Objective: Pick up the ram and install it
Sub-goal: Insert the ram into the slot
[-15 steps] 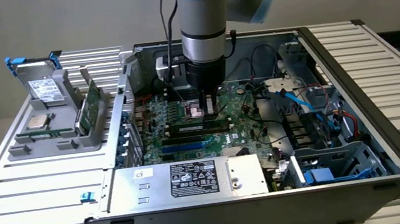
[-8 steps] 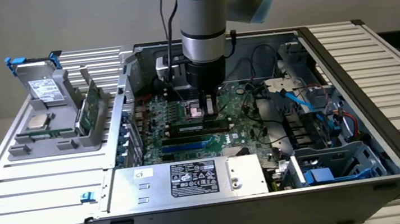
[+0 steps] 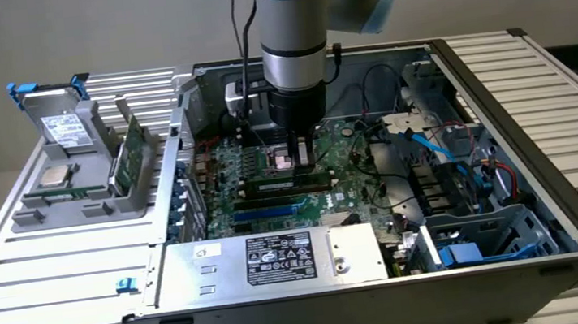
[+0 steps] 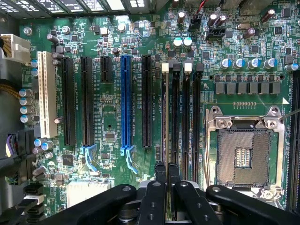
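Seen edge-on in the wrist view, the ram [image 4: 165, 117] is a thin strip running along the leftmost of the black memory slots [image 4: 176, 117], with a white latch at its far end. My gripper [image 4: 166, 168] is shut on the ram near its middle. In the exterior view the gripper [image 3: 295, 165] points straight down over the motherboard [image 3: 272, 205] inside the open case. The ram [image 3: 286, 183] lies lengthwise just below it. I cannot tell whether it is pressed fully into the slot.
An empty processor socket [image 4: 243, 157] lies beside the memory slots, and long expansion slots [image 4: 125, 103] lie on the other side. At the exterior view's left a grey holder [image 3: 76, 207] carries a drive [image 3: 66, 130], a silver chip [image 3: 54, 175] and another green stick [image 3: 131, 155]. Cables [image 3: 429, 146] crowd the case's right.
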Action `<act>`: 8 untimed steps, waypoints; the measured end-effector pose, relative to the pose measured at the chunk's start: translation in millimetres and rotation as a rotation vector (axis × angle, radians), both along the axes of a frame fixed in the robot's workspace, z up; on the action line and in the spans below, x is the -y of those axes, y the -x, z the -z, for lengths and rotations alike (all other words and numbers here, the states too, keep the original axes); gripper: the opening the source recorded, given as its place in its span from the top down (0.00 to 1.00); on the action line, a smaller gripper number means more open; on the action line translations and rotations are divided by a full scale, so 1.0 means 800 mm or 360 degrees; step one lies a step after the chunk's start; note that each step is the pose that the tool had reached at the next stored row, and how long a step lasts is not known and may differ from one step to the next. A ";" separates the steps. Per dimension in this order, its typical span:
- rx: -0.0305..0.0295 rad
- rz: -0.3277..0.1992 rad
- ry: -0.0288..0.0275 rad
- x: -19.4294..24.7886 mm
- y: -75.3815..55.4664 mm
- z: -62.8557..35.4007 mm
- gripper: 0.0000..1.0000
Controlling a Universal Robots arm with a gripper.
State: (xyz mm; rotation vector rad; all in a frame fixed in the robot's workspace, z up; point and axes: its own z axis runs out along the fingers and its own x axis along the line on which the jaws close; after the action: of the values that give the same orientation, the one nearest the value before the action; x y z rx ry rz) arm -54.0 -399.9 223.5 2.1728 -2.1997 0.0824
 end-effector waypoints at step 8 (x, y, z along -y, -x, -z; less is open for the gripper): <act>0.00000 0.0000 0.00000 0.0000 0.000 0.000 0.72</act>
State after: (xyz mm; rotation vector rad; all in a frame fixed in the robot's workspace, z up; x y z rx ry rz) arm -54.0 -399.9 223.4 2.1728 -2.1998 0.0824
